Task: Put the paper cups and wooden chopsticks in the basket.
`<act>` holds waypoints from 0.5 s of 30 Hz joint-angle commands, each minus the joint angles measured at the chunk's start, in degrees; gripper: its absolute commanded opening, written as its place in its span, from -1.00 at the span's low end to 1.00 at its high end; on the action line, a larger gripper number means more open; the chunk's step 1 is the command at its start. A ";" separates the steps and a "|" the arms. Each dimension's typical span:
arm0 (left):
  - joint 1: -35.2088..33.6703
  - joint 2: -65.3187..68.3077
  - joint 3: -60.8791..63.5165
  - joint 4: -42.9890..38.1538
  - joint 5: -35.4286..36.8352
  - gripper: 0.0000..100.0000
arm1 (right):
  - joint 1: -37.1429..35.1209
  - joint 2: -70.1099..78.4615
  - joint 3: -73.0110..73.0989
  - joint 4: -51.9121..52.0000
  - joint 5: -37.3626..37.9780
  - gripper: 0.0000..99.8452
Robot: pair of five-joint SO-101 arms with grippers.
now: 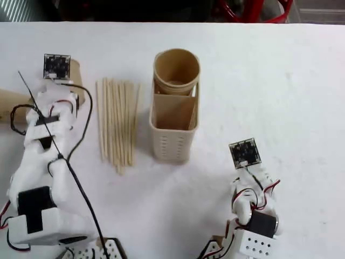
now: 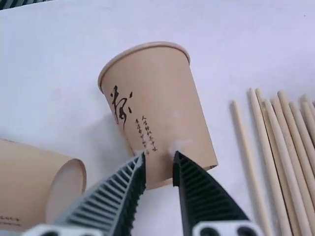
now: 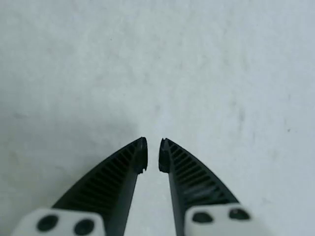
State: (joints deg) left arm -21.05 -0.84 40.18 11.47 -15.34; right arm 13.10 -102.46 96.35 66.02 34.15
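A tan paper cup (image 2: 155, 105) lies on its side on the white table (image 2: 59, 73). My left gripper (image 2: 158, 160) is right at its lower wall, fingers a narrow gap apart with nothing between them. In the high view this cup (image 1: 76, 74) peeks out from under the left wrist. A second cup (image 2: 37, 189) lies on its side close by, at the table's left edge (image 1: 11, 102). Wooden chopsticks (image 1: 116, 124) lie in a loose row beside the beige basket (image 1: 172, 137). Stacked cups (image 1: 176, 70) stand in the basket's far compartment. My right gripper (image 3: 152, 150) is shut over bare table.
The right arm (image 1: 250, 208) rests at the front right, well away from the basket. The left arm (image 1: 46, 151) stretches along the left side with cables looping over it. The chopsticks (image 2: 280, 142) lie just beside the cup at the left gripper.
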 commanded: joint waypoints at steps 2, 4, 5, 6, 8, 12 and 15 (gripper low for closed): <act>0.13 -0.04 -2.64 2.02 0.26 -0.77 | 0.22 -0.31 0.53 0.22 0.35 -0.89; 0.31 -0.22 -2.90 7.30 0.26 -0.77 | 0.22 -0.31 0.53 0.22 0.35 -0.89; 0.48 -0.40 -2.99 10.02 0.26 -0.77 | 0.22 -0.31 0.53 0.22 0.35 -0.89; 0.48 -0.40 -2.99 12.22 0.18 -0.77 | 0.22 -0.31 0.53 0.22 0.35 -0.89; 0.48 -0.40 -2.99 15.82 -1.76 -0.77 | 0.22 -0.31 0.53 0.22 0.35 -0.89; 0.48 -0.66 -2.99 24.35 -8.18 -0.77 | 0.22 -0.31 0.53 0.22 0.35 -0.89; 0.40 -4.35 -2.64 28.04 -12.31 -0.77 | 0.22 -0.31 0.53 0.22 0.35 -0.89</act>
State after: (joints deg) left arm -20.97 -0.66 38.33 36.26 -24.04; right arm 13.10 -102.46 96.35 66.02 34.15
